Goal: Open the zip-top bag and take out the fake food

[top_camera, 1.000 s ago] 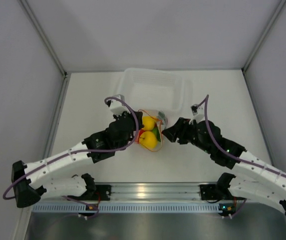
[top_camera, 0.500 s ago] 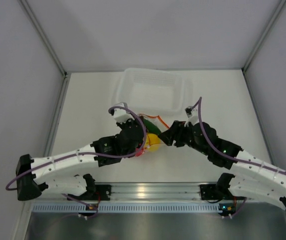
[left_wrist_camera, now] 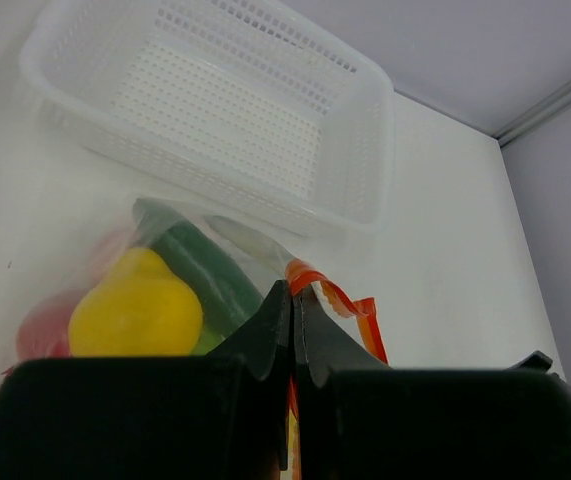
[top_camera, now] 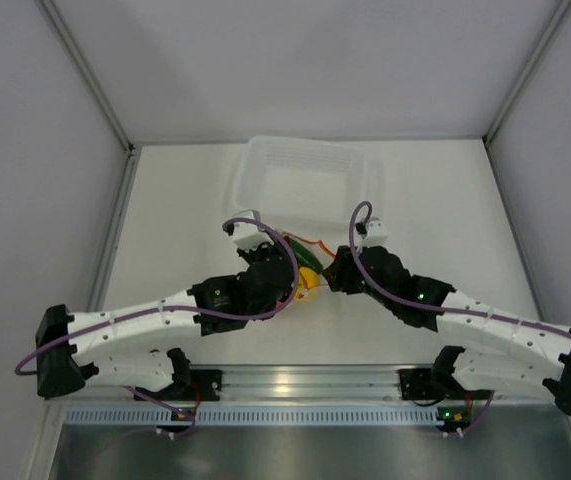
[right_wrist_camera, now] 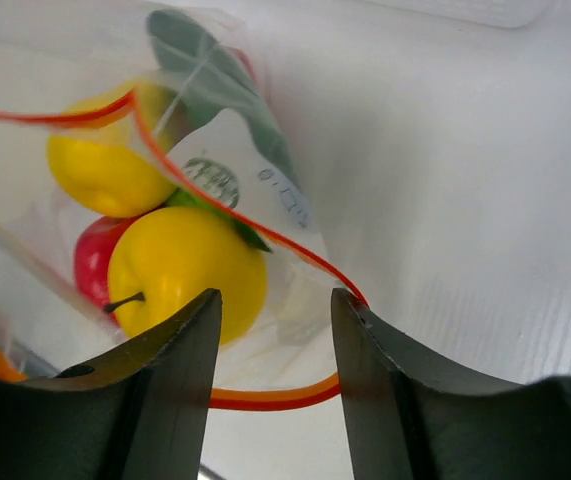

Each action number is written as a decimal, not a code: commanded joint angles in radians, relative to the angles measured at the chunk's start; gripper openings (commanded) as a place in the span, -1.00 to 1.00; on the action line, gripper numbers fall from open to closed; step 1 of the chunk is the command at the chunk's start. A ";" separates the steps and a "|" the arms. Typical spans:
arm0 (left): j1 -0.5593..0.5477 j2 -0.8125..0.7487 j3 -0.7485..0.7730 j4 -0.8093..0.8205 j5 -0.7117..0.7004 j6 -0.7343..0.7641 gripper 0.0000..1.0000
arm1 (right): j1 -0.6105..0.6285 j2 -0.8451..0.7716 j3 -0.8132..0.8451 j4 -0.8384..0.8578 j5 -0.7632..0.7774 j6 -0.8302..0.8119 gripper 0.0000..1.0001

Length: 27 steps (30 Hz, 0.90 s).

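Observation:
The clear zip-top bag (top_camera: 312, 262) lies between my two grippers, just in front of the basket. My left gripper (left_wrist_camera: 292, 291) is shut on the bag's orange-red zip strip (left_wrist_camera: 341, 298) and shows in the top view (top_camera: 295, 268). Through the plastic I see a yellow fruit (left_wrist_camera: 135, 311), a dark green cucumber (left_wrist_camera: 205, 270) and a red fruit (left_wrist_camera: 40, 326). My right gripper (right_wrist_camera: 275, 300) is open at the bag's spread mouth, also visible from above (top_camera: 332, 272). Its jaws straddle the strip's loop (right_wrist_camera: 275, 395). A yellow apple (right_wrist_camera: 187, 270), a second yellow fruit (right_wrist_camera: 105, 165) and a red one (right_wrist_camera: 93, 262) lie just inside.
The translucent white basket (top_camera: 265, 165) stands directly behind the bag, also in the left wrist view (left_wrist_camera: 380, 130). White walls enclose the table on three sides. A metal rail (top_camera: 305, 385) runs along the near edge.
Both grippers have stayed at the bag on either side. The right gripper has moved down to the bag's mouth. The left arm now covers most of the fruit from above.

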 commanded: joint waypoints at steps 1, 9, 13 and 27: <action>-0.003 -0.025 -0.005 0.048 -0.009 -0.014 -1.00 | -0.048 0.063 0.023 0.008 0.062 -0.054 -0.03; -0.003 -0.078 -0.047 0.047 -0.018 -0.006 -1.00 | -0.100 0.062 0.000 0.028 0.019 -0.106 0.00; -0.003 -0.109 -0.063 0.047 -0.012 -0.006 -1.00 | -0.176 0.083 -0.012 0.040 -0.054 -0.111 -0.06; -0.003 -0.062 -0.063 0.042 0.000 -0.014 -1.00 | -0.219 0.129 0.009 0.039 -0.187 -0.184 -0.84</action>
